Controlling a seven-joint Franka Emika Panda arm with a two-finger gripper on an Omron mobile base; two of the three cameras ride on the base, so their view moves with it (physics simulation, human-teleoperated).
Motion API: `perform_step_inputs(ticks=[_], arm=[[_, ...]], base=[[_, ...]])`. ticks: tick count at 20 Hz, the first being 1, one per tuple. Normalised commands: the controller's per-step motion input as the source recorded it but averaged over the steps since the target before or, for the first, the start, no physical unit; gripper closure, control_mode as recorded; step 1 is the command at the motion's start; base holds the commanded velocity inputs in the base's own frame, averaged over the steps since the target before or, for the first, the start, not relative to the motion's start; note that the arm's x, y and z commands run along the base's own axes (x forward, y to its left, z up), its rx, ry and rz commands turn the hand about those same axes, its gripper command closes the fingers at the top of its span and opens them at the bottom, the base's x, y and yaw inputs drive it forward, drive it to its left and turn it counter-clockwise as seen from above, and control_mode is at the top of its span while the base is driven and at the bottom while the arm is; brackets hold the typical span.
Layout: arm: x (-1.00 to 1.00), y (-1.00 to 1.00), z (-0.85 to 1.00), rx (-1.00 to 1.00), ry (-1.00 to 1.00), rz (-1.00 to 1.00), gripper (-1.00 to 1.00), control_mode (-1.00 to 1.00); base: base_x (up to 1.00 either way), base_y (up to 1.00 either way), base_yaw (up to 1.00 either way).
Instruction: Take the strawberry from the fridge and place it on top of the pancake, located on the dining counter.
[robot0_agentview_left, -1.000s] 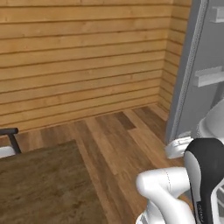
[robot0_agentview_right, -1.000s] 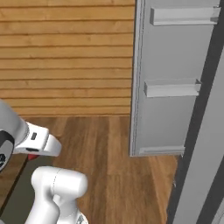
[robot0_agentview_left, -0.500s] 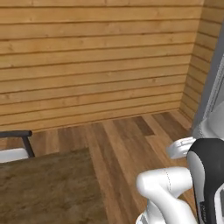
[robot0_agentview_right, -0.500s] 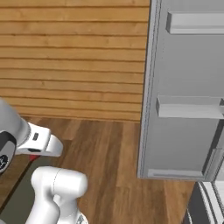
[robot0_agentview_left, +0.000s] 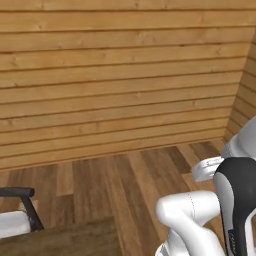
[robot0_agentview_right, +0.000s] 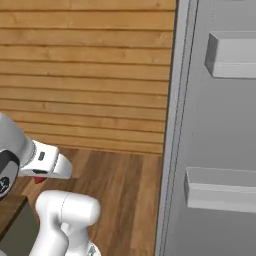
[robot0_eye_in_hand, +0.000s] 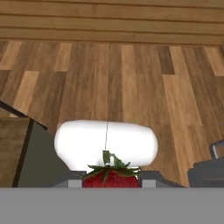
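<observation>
The strawberry (robot0_eye_in_hand: 111, 177), red with a green leafy cap, sits between my gripper's (robot0_eye_in_hand: 111, 183) dark fingertips (robot0_eye_in_hand: 70, 182) at the bottom of the hand view; the gripper is shut on it. From the right base view the berry is a red speck (robot0_agentview_right: 39, 179) under the white hand, held high over the wooden floor. The fridge's (robot0_agentview_right: 220, 150) open light-grey door with its door shelves fills the right of that view. A corner of the dining counter's dark brown top (robot0_agentview_left: 60, 242) lies at the lower left, also at the hand view's left (robot0_eye_in_hand: 11, 148). The pancake is out of view.
A horizontal wood-plank wall (robot0_agentview_left: 125, 75) stands ahead, with brown plank floor (robot0_agentview_left: 125, 185) below it. A stool with a black frame and white seat (robot0_agentview_left: 20, 215) stands at the counter's left end. The arm's white base joint (robot0_agentview_right: 65, 215) rises in the foreground.
The whole picture has slid right in both base views: the base has turned left, away from the fridge. The gripper stays shut on the strawberry.
</observation>
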Motion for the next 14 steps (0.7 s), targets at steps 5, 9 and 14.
perform_step_inputs(ticks=[5,9,14], arm=[[0.00,0.00,0.00,0.00,0.00,0.00,1.00,1.00],[0.00,0.00,0.00,0.00,0.00,0.00,1.00,1.00],[0.00,0.00,0.00,0.00,0.00,0.00,1.00,1.00]], base=[[1.00,0.32,-0.01],[1.00,0.41,-0.02],[1.00,0.46,-0.01]])
